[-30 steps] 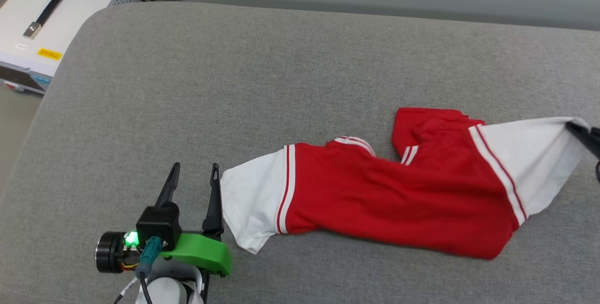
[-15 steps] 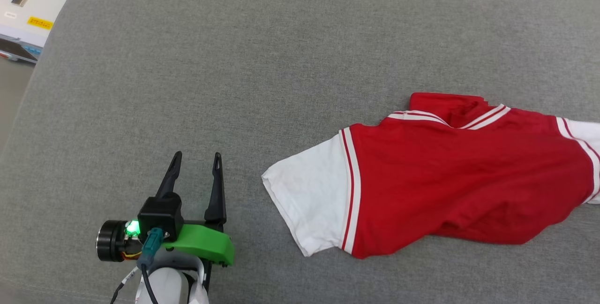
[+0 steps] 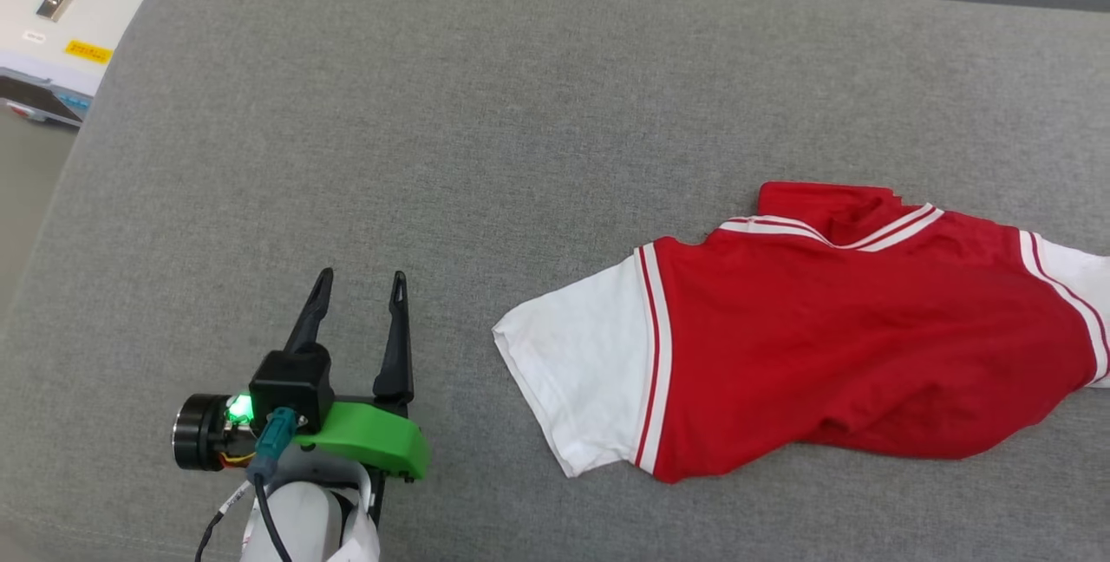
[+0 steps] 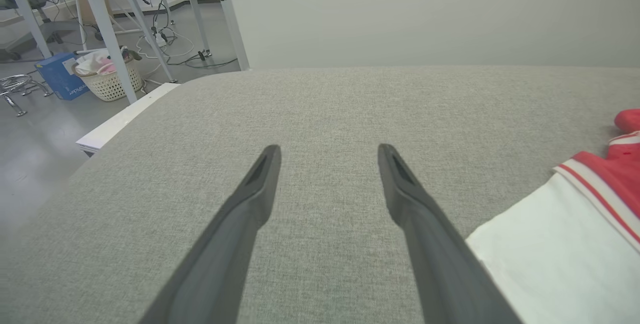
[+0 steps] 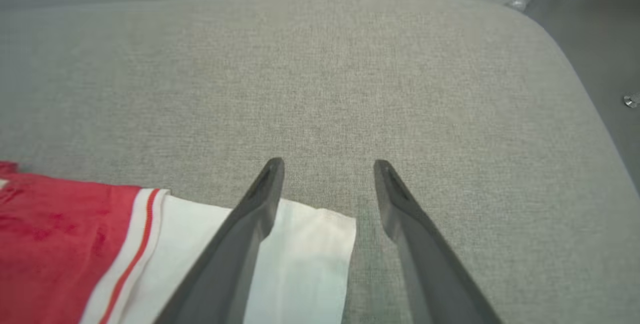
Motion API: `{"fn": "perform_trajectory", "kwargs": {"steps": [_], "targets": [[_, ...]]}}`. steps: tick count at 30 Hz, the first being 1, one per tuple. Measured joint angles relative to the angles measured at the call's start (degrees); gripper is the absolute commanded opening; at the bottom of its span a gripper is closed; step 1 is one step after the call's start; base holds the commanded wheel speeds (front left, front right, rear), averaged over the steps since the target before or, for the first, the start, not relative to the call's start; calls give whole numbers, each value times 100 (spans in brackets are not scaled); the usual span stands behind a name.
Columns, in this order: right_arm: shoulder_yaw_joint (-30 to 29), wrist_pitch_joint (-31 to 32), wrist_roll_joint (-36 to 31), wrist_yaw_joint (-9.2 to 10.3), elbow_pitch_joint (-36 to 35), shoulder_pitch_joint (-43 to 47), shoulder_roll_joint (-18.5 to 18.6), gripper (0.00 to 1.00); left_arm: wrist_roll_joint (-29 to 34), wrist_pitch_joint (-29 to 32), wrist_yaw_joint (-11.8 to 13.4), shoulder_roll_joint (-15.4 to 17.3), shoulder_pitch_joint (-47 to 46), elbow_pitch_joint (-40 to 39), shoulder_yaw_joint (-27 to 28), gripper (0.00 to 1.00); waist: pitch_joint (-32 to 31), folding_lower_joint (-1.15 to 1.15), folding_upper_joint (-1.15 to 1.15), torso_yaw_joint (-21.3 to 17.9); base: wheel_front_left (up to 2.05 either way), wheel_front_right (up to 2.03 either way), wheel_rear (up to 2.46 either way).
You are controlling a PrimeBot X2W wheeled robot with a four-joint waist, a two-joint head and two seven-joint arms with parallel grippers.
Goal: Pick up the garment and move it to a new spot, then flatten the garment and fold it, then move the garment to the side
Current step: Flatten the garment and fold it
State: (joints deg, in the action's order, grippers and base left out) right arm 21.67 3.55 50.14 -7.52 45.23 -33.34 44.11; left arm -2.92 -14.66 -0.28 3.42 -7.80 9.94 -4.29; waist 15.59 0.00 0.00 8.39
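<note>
The garment (image 3: pixel 832 336), a red jersey with white sleeves and striped trim, lies crumpled on the grey cushioned surface (image 3: pixel 486 111) at the right of the head view; no lettering shows. My left gripper (image 3: pixel 360 293) stands open on bare fabric, left of the near white sleeve (image 3: pixel 577 380). In the left wrist view that gripper (image 4: pixel 327 156) is empty, the garment (image 4: pixel 565 244) at its lower right. In the right wrist view my right gripper (image 5: pixel 327 169) is open above the other white sleeve (image 5: pixel 300 259), whose edge lies between the fingers, nothing gripped.
A white equipment case (image 3: pixel 52 16) with a black handle stands off the surface's far left corner. The left wrist view shows table legs, cables, a white basket (image 4: pixel 107 76) and a blue box on the floor beyond. The surface's rounded right edge (image 5: pixel 575 74) drops to grey floor.
A second ago the right gripper held the right sleeve lifted; now it is open and the sleeve lies flat. The garment has shifted right and spread out. The head camera moved slightly.
</note>
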Motion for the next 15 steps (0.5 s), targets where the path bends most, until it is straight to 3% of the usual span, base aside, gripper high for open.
{"fn": "perform_trajectory", "kwargs": {"steps": [7,11,15], "targets": [[-86,-1390,-439,0,-430,282,-89,100,-81,0,-343,253,-204,-93,192,100,-375,0,0,-60,0,0,0],[-238,-1644,-691,0,-909,628,-253,100,-218,0,-582,575,-596,33,77,100,-521,0,0,-127,0,0,0],[-545,-1726,-1046,0,-1568,1052,-486,100,-402,258,-680,1006,-1144,275,-374,100,-607,0,0,-209,0,0,0]]}}
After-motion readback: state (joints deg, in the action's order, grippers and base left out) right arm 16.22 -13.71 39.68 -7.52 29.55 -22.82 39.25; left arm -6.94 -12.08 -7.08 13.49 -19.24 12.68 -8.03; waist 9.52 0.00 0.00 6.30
